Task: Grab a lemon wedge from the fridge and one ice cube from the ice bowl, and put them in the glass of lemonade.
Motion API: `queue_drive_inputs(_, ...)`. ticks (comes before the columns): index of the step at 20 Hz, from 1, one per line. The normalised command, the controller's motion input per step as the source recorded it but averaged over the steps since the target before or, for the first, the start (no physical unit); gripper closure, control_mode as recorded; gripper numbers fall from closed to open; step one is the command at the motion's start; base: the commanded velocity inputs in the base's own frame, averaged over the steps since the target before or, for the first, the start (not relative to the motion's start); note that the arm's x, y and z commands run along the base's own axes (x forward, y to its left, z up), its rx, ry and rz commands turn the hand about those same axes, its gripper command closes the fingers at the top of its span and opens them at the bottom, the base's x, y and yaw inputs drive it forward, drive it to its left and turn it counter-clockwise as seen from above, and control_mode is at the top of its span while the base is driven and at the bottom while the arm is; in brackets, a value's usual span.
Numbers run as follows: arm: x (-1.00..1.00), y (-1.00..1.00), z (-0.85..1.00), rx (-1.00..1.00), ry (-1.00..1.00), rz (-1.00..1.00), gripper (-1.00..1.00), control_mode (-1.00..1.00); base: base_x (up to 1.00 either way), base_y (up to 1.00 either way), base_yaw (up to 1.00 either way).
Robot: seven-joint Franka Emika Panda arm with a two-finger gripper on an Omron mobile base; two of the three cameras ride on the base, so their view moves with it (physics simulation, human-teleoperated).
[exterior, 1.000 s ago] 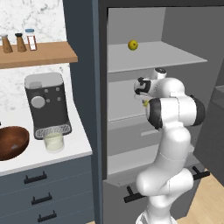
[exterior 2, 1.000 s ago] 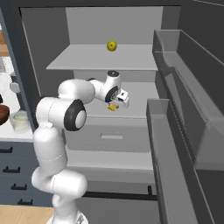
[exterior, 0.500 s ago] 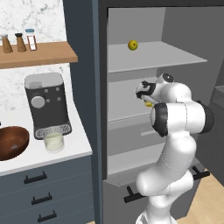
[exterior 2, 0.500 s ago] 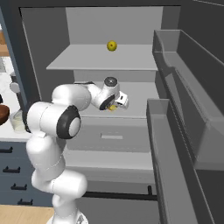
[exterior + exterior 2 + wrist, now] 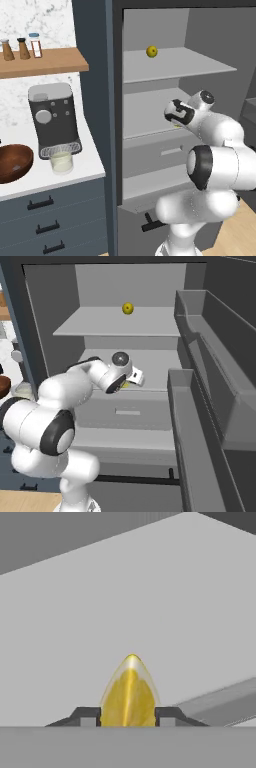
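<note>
- The gripper (image 5: 128, 719) reaches into the open fridge (image 5: 150, 75) over its middle shelf; the fingers (image 5: 85, 717) sit tight against both sides of the lemon wedge (image 5: 129, 694), gripping it
- A whole lemon (image 5: 128, 308) sits on the upper shelf
- The ice bowl (image 5: 12, 162) and the glass of lemonade (image 5: 61, 161) stand on the counter (image 5: 92, 165), by the coffee machine (image 5: 52, 120)

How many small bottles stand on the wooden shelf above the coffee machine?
3, in a row at the shelf's left end: a brown one, a dark-capped one and a pale one with a red label. More may sit beyond the picture's left edge.
</note>
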Motion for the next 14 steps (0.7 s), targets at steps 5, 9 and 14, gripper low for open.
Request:
queue_drive_inputs(5,-0.92,0.05,0.74,0.04,0.15,0.0,1.0,-1.0,0.0,0.0,0.0)
queue_drive_inputs(9,-0.99,0.42,0.62,0.0,0.24,0.05,1.0,-1.0,0.0,0.0,0.0)
queue_drive_inputs(14,-1.0,0.55,0.43,0.0,0.2,0.08,1.0,-1.0,0.0,0.0,0.0)
